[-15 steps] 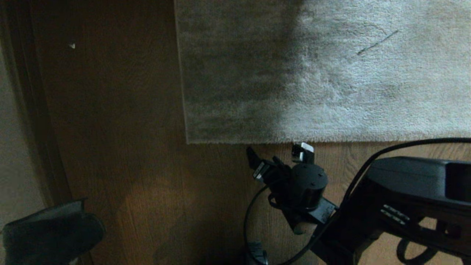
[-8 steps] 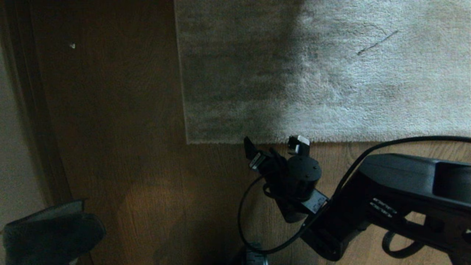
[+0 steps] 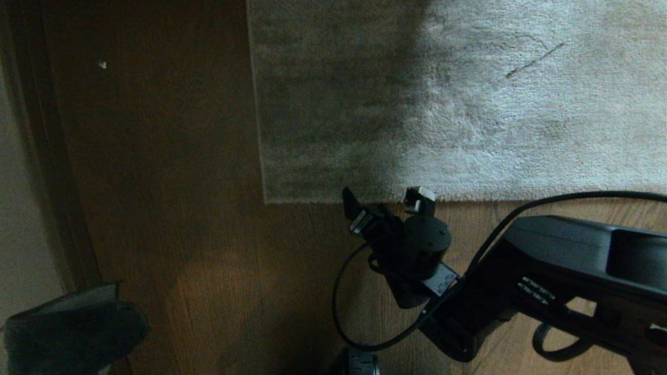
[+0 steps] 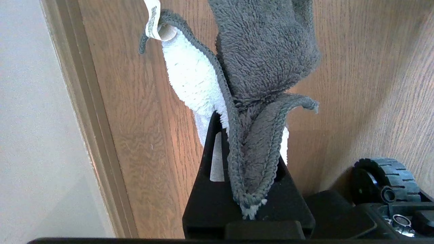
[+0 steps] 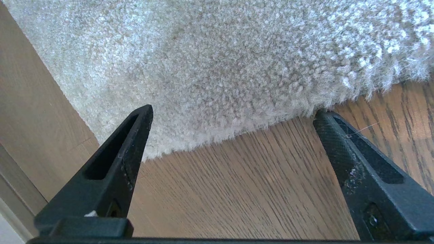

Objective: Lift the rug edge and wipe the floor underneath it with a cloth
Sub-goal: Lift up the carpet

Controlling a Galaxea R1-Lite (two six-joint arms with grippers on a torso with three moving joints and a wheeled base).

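Note:
The grey-beige rug [image 3: 469,104] lies flat on the brown wood floor [image 3: 182,234], with its near rug edge [image 3: 495,199] running straight across. My right gripper [image 3: 385,200] is open and low over the floor, its two fingertips right at that edge near the rug's corner. In the right wrist view the rug edge [image 5: 237,132] crosses between the spread fingers [image 5: 129,145], with bare floor [image 5: 237,189] in the gap. My left gripper [image 4: 249,128] hangs parked at the left, shut on the cloth [image 4: 264,51], a fluffy grey and white rag with a label.
A skirting board and pale wall [image 3: 21,182] run along the left. A white speck [image 3: 102,64] lies on the floor and a thin dark strand [image 3: 534,60] on the rug. The right arm's cable [image 3: 344,323] loops low. A base wheel [image 4: 386,176] sits near the left gripper.
The right gripper has slid forward across the floor, from just short of the rug to its edge, still open. The left arm and cloth have not moved.

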